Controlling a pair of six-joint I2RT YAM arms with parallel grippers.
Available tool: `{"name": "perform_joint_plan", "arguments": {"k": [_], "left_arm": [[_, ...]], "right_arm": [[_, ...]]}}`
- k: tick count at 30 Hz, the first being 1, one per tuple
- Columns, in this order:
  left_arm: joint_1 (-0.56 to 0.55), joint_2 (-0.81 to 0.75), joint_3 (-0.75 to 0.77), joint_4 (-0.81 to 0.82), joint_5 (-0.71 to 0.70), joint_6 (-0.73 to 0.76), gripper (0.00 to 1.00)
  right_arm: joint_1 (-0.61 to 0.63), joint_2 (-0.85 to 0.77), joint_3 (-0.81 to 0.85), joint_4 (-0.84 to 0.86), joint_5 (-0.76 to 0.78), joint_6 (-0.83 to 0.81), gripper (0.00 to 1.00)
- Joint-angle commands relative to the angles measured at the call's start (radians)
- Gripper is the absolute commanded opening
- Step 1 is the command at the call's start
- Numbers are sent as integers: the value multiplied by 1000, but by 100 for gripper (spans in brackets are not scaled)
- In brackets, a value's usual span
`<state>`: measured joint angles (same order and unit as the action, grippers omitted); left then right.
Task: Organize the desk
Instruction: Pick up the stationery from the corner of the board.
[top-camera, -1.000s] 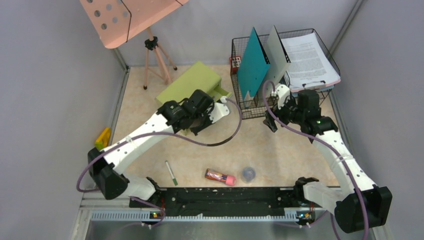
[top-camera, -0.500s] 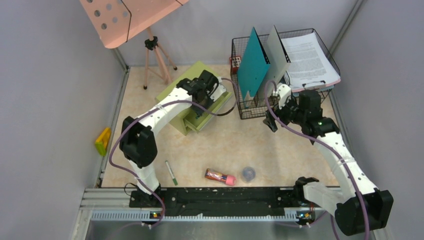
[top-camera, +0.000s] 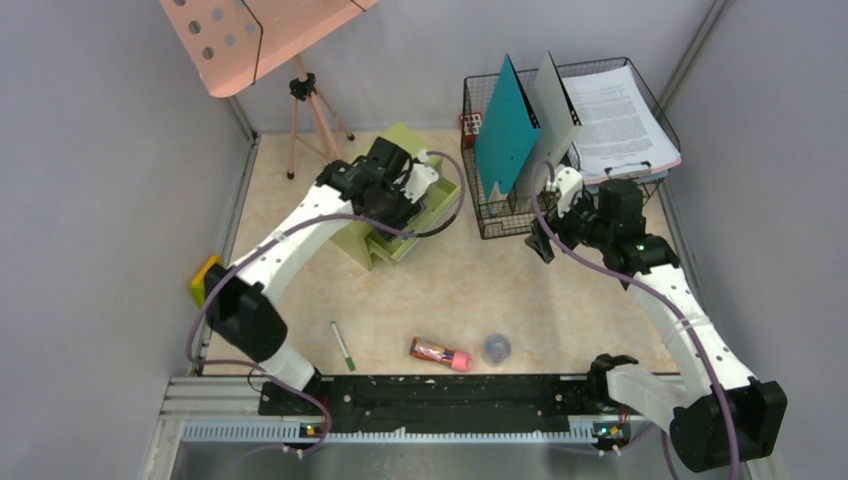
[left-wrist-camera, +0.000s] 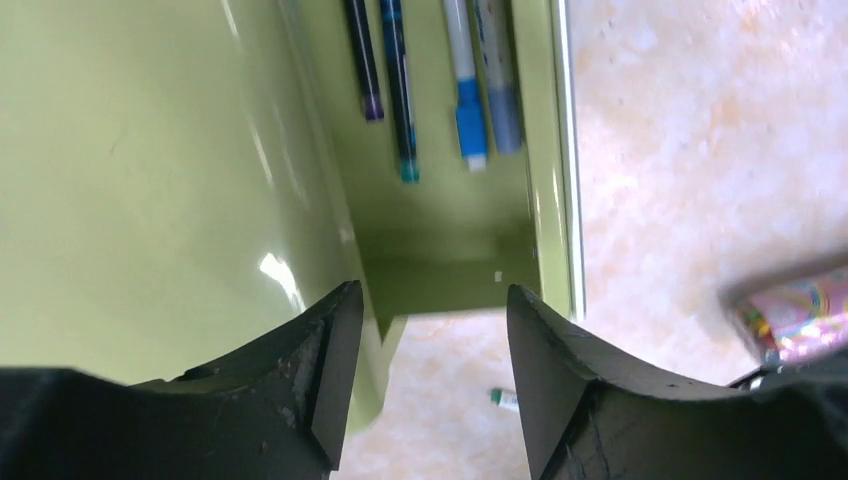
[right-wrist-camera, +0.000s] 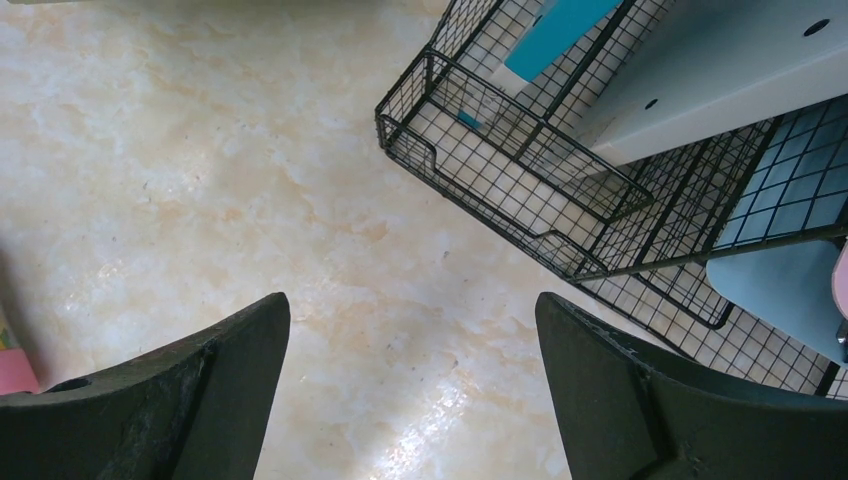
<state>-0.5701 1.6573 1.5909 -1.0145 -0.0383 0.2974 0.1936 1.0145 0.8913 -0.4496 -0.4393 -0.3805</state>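
Middle of the desk (top-camera: 505, 285) is wide open between the green drawer box (top-camera: 365, 240) and the wire rack (top-camera: 490, 215); near edge is cluttered though, with a pen (top-camera: 342, 345), pink tube (top-camera: 440, 353) and round cap (top-camera: 497, 347); tripod (top-camera: 312, 125) blocks the back-left corner; yellow block (top-camera: 205, 278) hugs the left wall
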Motion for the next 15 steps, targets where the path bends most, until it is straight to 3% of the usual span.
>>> {"name": "perform_joint_plan", "arguments": {"k": [1,9,15], "left_arm": [[5,-236,-113,-56,69,162,61],[4,-674,-585,-81,102,562,75],[3,-812,-774,-155,193,825,77]], "right_arm": [[-8,-5,8,43,-26,7,91],[-8,35,10,71,-53,-4,91],[-7,54,12,91,-73,4,91]]}}
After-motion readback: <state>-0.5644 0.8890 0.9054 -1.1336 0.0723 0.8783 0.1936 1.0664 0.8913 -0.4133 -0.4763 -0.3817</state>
